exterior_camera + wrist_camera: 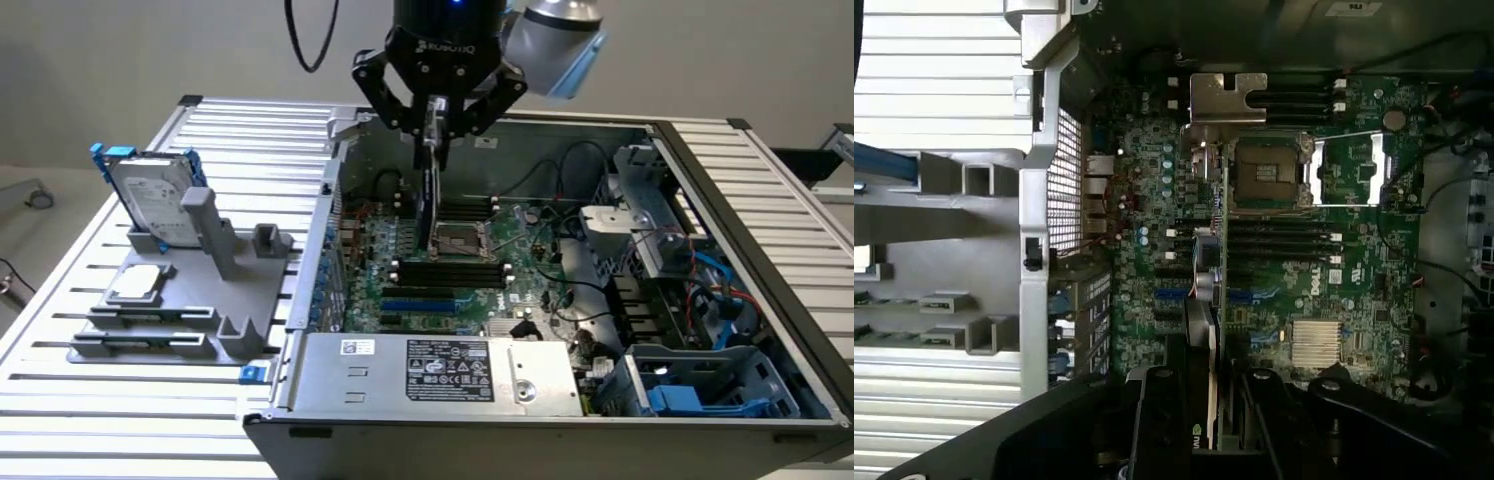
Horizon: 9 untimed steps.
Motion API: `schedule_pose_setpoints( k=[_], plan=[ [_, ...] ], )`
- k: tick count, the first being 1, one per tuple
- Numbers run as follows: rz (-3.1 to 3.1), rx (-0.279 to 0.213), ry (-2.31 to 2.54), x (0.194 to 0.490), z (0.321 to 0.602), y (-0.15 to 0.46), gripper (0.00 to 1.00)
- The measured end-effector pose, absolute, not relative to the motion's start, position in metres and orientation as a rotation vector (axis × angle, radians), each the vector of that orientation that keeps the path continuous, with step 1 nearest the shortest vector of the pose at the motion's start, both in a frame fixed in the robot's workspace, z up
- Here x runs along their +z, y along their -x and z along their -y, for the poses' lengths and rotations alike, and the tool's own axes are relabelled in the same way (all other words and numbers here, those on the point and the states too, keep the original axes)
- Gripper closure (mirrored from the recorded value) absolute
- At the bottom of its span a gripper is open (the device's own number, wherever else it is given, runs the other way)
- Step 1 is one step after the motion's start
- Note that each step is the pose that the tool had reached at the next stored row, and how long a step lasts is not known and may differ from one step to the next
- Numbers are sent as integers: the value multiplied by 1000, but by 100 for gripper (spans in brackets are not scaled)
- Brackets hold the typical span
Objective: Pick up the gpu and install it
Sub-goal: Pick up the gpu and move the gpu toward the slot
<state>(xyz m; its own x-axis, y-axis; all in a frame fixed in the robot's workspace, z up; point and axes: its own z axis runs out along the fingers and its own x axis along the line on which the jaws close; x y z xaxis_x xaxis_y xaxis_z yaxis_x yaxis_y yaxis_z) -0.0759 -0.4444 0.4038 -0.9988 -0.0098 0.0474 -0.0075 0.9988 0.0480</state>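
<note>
**Card in my grip, over the open board**

My gripper (pixel 435 130) hangs at 12 o'clock in the exterior view, above the open computer case (pixel 747 200). My jaws stand partly closed and clamp the gpu (pixel 430 195) by its upper edge. The card hangs upright and edge-on below my fingers, with its lower end over the motherboard (pixel 527 265), near the processor socket (pixel 451 238). I cannot tell how much air is left under it.

In the wrist view the card runs as a thin line straight out from between my fingers (pixel 1159 405). The blue expansion slots (pixel 1169 295) show on both sides of that line, which crosses over them. In the exterior view they (pixel 414 300) sit at about 6 o'clock from the card's lower end.

As I judge it, doing this step well comes down to alignment before any force:
- The card's edge should be parallel to the slot and directly over it.
- The silver bracket end should face the case's rear wall.
- The card must be plumb, because a tilt would jam one corner.
- The black memory slots (pixel 447 270) and loose cables at 3 o'clock are worth clearing.
- My grip should be firm enough that the board does not pivot.

The hard drive (pixel 147 195) stands well apart at 9 o'clock.
</note>
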Motion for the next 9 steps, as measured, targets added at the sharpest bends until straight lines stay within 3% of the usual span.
schedule_pose_setpoints(
  k=[9],
  plan=[
    [3093,-71,-13,387,444,35,74]
  ],
)
